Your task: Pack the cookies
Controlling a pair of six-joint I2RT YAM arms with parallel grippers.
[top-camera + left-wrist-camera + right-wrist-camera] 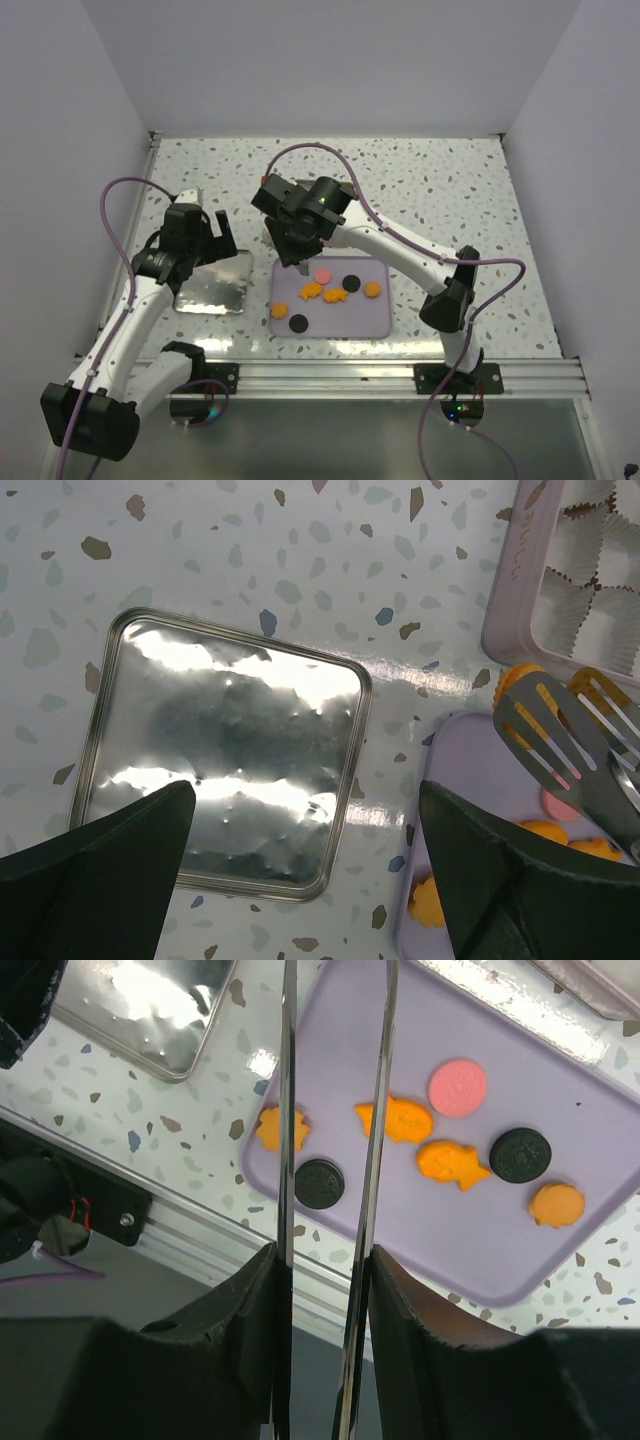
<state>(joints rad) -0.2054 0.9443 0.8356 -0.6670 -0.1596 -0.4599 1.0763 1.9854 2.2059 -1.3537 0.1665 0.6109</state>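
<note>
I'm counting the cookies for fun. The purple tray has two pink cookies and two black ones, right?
Not quite. Only one pink cookie lies on the purple tray, as the right wrist view shows. The two black cookies are right.

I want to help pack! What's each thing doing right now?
Left gripper: open, empty.
Right gripper: shut on long metal tongs.
Small orange, pink and black cookies: loose on lavender tray.
Square tin with white cups: seen cups empty.
Shiny square metal lid: flat, empty.
</note>
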